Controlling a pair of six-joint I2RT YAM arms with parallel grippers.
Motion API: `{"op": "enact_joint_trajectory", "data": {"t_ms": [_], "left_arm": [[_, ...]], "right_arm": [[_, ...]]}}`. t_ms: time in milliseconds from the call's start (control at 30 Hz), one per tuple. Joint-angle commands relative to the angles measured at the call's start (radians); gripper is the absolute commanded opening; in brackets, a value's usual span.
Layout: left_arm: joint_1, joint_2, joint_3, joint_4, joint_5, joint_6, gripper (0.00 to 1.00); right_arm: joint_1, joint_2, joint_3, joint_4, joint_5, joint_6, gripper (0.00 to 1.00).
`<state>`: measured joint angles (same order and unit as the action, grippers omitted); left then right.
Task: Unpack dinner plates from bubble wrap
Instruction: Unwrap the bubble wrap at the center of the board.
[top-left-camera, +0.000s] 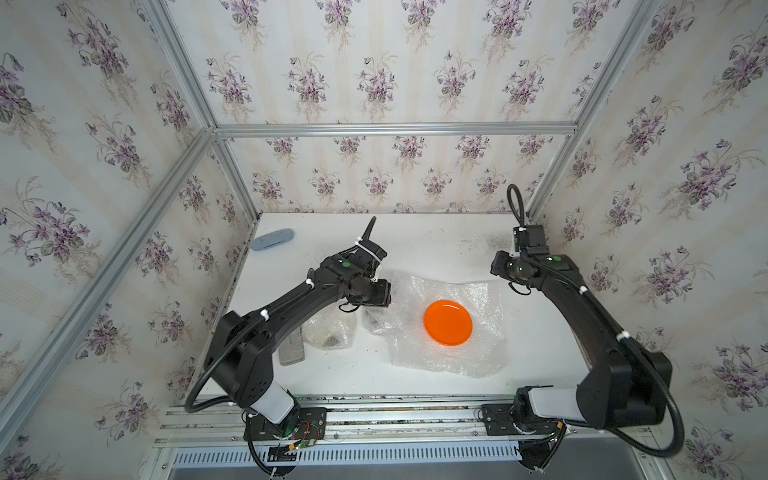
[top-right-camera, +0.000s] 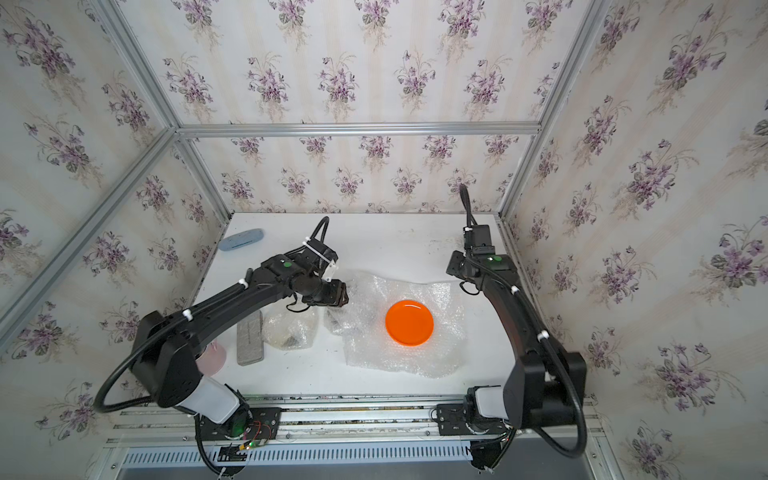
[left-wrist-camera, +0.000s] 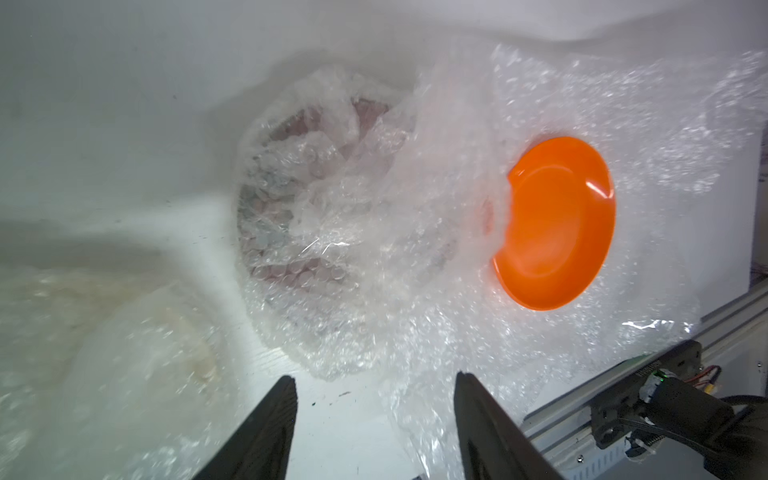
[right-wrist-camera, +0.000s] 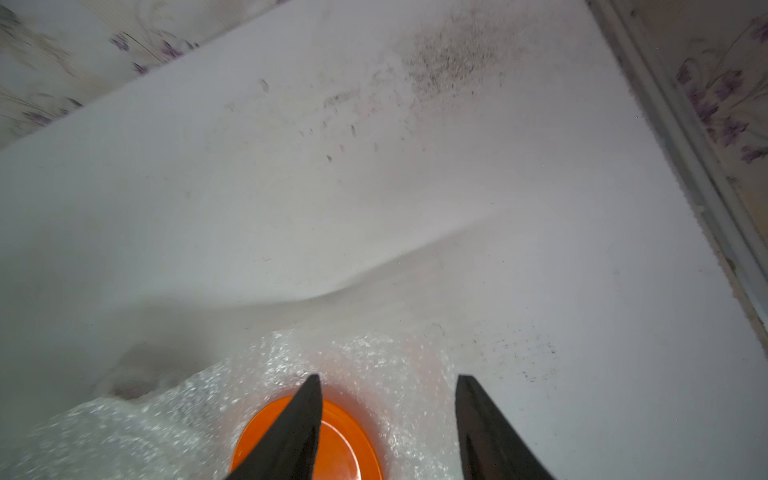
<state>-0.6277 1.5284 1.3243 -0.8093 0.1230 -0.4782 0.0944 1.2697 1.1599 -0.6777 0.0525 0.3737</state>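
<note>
Open jaws on left gripper (left-wrist-camera: 376, 376) and on right gripper (right-wrist-camera: 388, 376), fingers apart, nothing pinched in either. Nearest the front edge of table (top-left-camera: 415, 245): flat bubble wrap sheet (top-left-camera: 436, 361), spread open, with orange plate (top-left-camera: 448, 323) lying bare and face-up on it, wrap underneath only. Counts as one plate unwrapped, though not yet taken off its sheet. About level with it, toward left gripper's side: crumpled wrapped bundle (left-wrist-camera: 311, 199), reddish-dark disc showing through the plastic, probably the red plate; butts against flat sheet's edge, directly ahead of the left fingers. Further out on that side: second wrapped bundle (top-left-camera: 330, 332), pale cream contents with a dark mark, fully covered, grey flat bar (top-left-camera: 291, 349) just beside it. Judging by that: roughly a third done, two bundles left to open, then plates to clear from wrap. No box, bin or tray anywhere; only wraps as holders, one plate apiece as far as visible. Right gripper up past the sheet's far corner, above bare table. Far back corner: pale blue oval object (top-left-camera: 272, 240), well apart from everything, not a plate.
</note>
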Motion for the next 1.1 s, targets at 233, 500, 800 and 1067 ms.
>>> {"op": "enact_joint_trajectory", "data": {"t_ms": [233, 500, 800, 1067], "left_arm": [[-0.269, 0.129, 0.118, 0.0, 0.098, -0.135, 0.51], [-0.301, 0.145, -0.222, 0.216, 0.175, -0.231, 0.44], [-0.26, 0.228, -0.283, 0.209, 0.119, -0.18, 0.44], [-0.217, 0.178, -0.271, 0.134, 0.099, -0.152, 0.46]], "right_arm": [[0.092, -0.349, -0.452, -0.085, -0.48, 0.307, 0.22], [0.14, -0.469, -0.719, -0.065, -0.443, 0.441, 0.13], [0.139, -0.375, -0.762, -0.072, -0.281, 0.442, 0.16], [0.136, -0.357, -0.75, -0.086, -0.241, 0.472, 0.24]]}}
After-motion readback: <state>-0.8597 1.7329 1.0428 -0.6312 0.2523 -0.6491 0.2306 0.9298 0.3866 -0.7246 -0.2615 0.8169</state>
